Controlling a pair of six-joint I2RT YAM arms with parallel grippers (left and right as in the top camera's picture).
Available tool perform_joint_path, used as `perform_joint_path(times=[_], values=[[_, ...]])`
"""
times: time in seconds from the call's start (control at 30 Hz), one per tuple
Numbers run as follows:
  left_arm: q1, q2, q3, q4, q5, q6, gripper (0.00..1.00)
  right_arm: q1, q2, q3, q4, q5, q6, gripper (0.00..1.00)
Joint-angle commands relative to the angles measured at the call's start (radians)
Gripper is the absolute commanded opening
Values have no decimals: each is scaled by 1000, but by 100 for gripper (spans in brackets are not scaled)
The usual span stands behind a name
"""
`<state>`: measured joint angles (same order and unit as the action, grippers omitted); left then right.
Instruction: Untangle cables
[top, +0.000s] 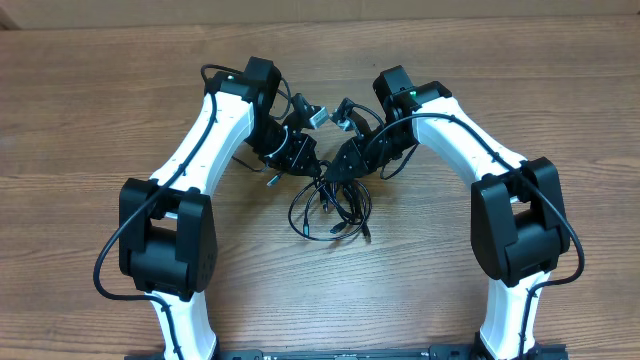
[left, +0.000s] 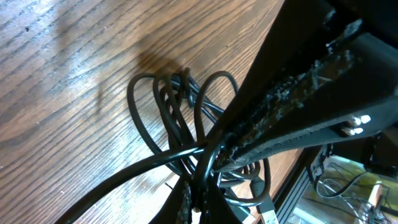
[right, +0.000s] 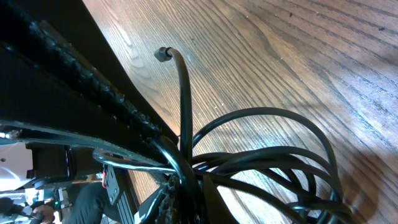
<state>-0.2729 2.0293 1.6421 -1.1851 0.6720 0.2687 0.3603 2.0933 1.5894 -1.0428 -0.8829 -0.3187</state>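
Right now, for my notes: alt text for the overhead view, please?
Two white-and-black robot arms reach inward over a wooden table, the left gripper and right gripper nearly meeting, both shut on a tangle of thin black cables. The cables' loops spread on the wood toward the arms' bases.

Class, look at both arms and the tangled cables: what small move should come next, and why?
The left end effector and right end effector are each shut on strands of the cables, close together at the tangle's far edge, loops bunched on the table. So probably open the right one while the left keeps hold; letting go should free the strands it pinches.
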Motion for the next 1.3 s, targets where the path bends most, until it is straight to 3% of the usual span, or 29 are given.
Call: perform_joint_path(times=[0.0,0.17,0.47,0.63,0.97,1.2,1.27], values=[[-21,-5,-13,22,-34,-53,4,3,-38,27,5,-35,-2,9],[-24,-5,-46,73,-37,-140,4,3,-38,27,4,-35,-3,23],[-21,-5,-58,99,-37,-179,4,-24,-38,27,24,-13,-2,25],[-21,-5,-58,170,-42,-89,4,-32,-38,27,50,42,-2,26],[-14,-5,-58,205,-78,-89,4,-35,-38,27,93,161,91,29],[-14,-5,-58,180,-77,-89,4,-35,-38,27,114,161,91,28],[-15,-5,-58,180,-77,-89,4,-34,-38,27,114,161,91,23]])
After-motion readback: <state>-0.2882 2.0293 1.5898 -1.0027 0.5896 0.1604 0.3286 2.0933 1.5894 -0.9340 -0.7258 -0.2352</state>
